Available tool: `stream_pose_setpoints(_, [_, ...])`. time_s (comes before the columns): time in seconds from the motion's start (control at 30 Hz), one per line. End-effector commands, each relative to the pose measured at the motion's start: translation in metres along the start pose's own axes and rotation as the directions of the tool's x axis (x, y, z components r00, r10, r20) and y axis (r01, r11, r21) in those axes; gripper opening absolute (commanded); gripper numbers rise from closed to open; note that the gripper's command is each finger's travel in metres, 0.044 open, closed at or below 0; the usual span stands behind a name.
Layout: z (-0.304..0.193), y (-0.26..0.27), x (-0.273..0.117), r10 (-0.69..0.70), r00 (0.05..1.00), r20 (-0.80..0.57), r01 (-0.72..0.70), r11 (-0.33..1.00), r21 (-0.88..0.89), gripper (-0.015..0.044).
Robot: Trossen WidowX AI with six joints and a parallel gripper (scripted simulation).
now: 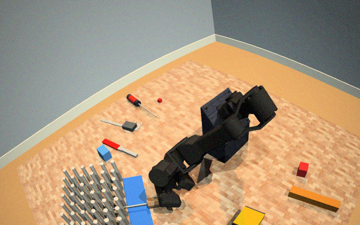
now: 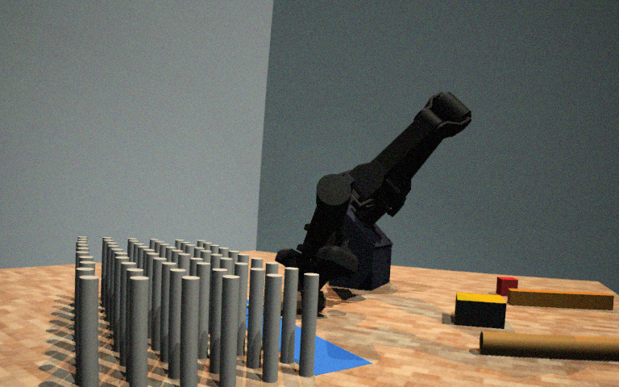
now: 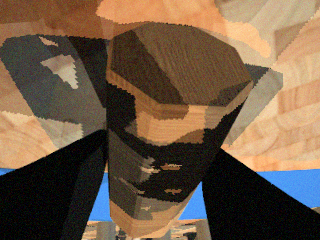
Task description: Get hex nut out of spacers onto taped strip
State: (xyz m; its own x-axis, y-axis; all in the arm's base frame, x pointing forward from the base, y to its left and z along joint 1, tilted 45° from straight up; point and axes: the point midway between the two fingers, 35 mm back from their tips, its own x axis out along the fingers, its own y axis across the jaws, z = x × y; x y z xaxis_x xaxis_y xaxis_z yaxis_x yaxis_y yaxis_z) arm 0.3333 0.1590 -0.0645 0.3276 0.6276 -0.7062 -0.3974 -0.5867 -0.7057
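Note:
My gripper (image 1: 160, 202) (image 3: 156, 147) is shut on a wooden tool handle (image 1: 152, 202) (image 3: 185, 65), low beside the blue taped strip (image 1: 134, 187) (image 2: 328, 355) (image 3: 300, 181). The tool's thin metal shaft (image 1: 136, 205) runs across above the strip, and its far end goes in among the standing grey spacers (image 1: 92, 183) (image 2: 228, 328) (image 3: 106, 232). The tool's tip is hidden there. The spacers in view stand upright. In the exterior view, the front spacers partly hide my hand. The nut cannot be made out in any view.
Beyond the field are a blue block (image 1: 104, 153), a red-handled tool (image 1: 110, 144), a grey-block tool (image 1: 129, 126), a screwdriver (image 1: 132, 100) and a small red cube (image 1: 159, 100). Opposite are a yellow-topped box (image 1: 249, 216) (image 2: 479, 312), an orange bar (image 1: 314, 197), a red block (image 1: 302, 169) and a brown cylinder (image 2: 547, 346).

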Motion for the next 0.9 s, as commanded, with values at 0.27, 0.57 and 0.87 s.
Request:
stream_pose_setpoints(0.27, [0.008, 0.000, -0.004, 0.000, 1.000, 0.000, 0.000, 1.000, 0.006, 0.0000])
stream_pose_setpoints(0.57, [0.013, 0.000, -0.006, 0.000, 1.000, 0.000, 0.000, 1.000, 0.006, 0.0000])
stream_pose_setpoints(0.87, [0.019, 0.000, -0.009, 0.001, 1.000, 0.001, -0.001, 1.000, 0.006, 0.0000])
